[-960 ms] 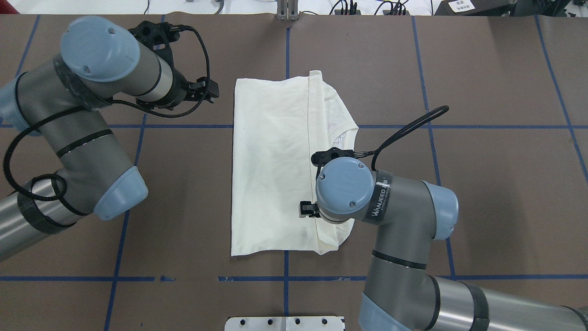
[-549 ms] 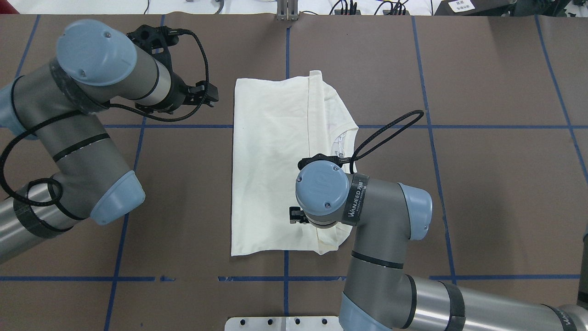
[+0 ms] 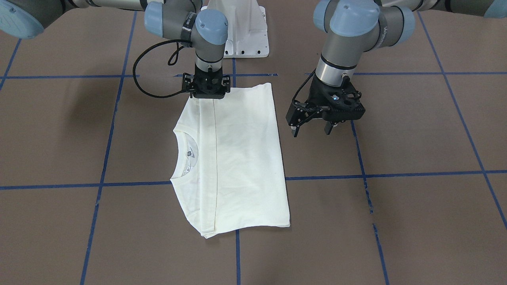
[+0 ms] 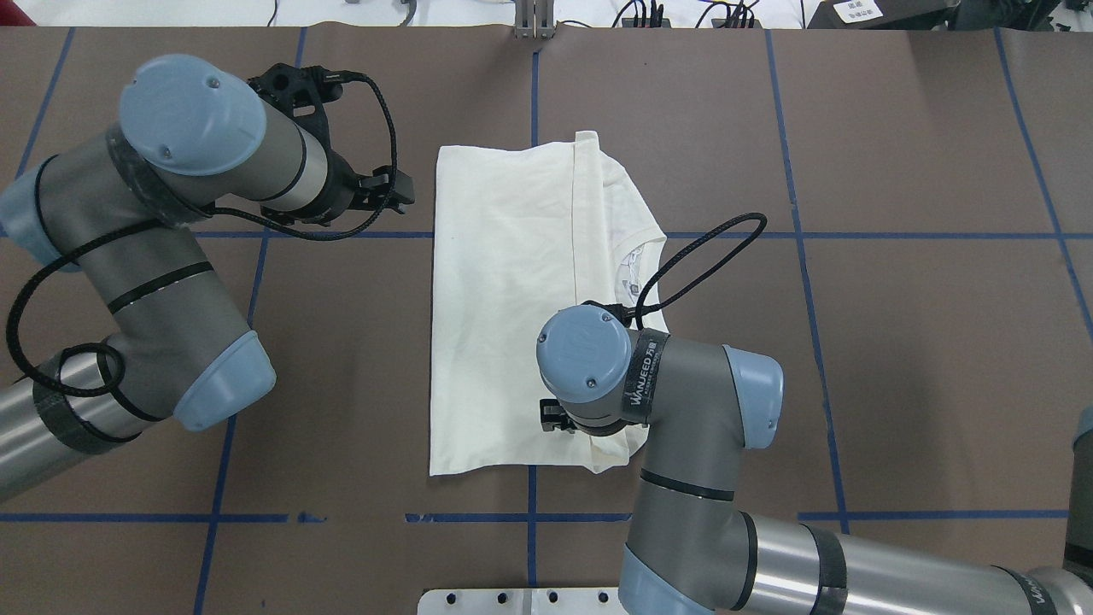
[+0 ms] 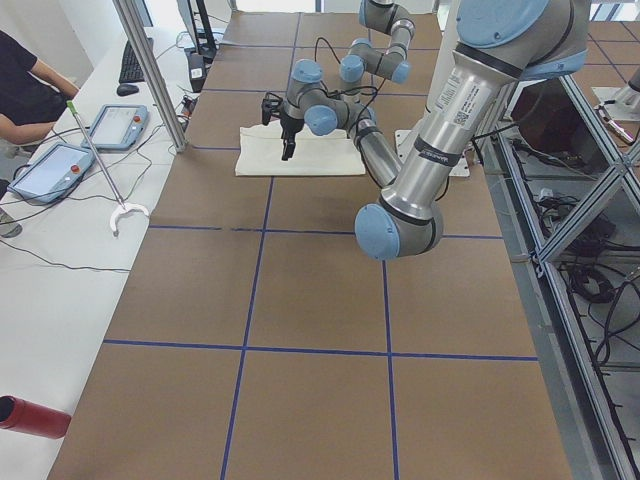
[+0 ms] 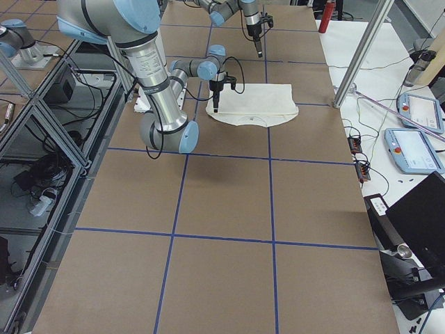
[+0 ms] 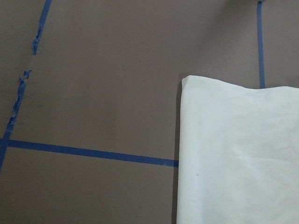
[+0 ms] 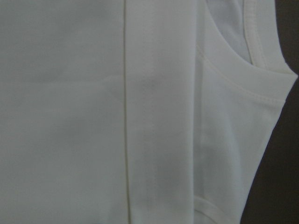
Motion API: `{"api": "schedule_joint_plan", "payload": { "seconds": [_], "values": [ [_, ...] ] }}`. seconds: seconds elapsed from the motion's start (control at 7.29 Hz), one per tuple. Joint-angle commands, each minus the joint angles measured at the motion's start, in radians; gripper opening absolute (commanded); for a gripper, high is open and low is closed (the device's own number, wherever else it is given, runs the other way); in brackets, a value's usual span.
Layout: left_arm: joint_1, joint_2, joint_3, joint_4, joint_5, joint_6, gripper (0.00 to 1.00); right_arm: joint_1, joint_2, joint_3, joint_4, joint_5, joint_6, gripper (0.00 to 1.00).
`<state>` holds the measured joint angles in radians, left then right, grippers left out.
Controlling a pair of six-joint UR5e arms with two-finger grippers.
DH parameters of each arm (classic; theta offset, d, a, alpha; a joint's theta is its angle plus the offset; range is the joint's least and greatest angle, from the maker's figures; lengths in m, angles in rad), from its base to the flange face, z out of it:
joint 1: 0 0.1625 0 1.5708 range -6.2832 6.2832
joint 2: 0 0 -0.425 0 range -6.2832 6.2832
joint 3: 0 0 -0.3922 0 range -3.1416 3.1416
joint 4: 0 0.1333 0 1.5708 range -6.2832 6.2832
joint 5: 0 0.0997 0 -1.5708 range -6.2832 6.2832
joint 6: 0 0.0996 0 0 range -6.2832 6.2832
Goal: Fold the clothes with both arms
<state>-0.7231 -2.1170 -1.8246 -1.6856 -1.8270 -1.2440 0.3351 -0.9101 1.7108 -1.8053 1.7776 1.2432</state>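
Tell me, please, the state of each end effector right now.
Left end effector: open, holding nothing.
Right end effector: open or closed cannot be told, holding nothing; it points down at the shirt.

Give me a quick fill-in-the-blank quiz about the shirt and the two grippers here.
The shirt has its collar toward the robot's ___ side.
The left gripper hangs, jaws ___, over the bare table.
The right gripper is above the ___.
The table's tape lines are ___.
Missing words: right, open, shirt, blue.
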Motion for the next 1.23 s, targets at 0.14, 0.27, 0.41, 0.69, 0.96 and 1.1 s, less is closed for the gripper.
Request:
{"api": "schedule_joint_plan", "payload": {
  "seconds": [0.14,0.27,0.41,0.69,0.96,1.1],
  "values": [
    [0.007,0.0,0.004,-0.003,0.0,0.0,1.0,-0.001,-0.012,-0.005,-0.003,0.002,-0.005,1.0],
    [0.007,0.0,0.004,-0.003,0.0,0.0,1.0,-0.001,-0.009,-0.019,-0.003,0.002,-0.005,1.0],
    [0.007,-0.001,0.002,-0.003,0.0,0.0,1.0,-0.002,-0.009,-0.019,-0.003,0.002,-0.005,1.0],
    [0.008,-0.003,0.001,-0.003,-0.002,-0.003,1.0,-0.001,0.0,-0.01,-0.061,0.006,-0.007,1.0],
    [0.008,-0.003,0.002,-0.005,0.0,-0.003,1.0,0.004,-0.003,-0.005,-0.078,0.023,-0.03,1.0],
    [0.008,-0.003,0.002,-0.006,-0.002,-0.003,1.0,0.004,-0.01,-0.005,-0.077,0.022,-0.03,1.0]
  ]
}}
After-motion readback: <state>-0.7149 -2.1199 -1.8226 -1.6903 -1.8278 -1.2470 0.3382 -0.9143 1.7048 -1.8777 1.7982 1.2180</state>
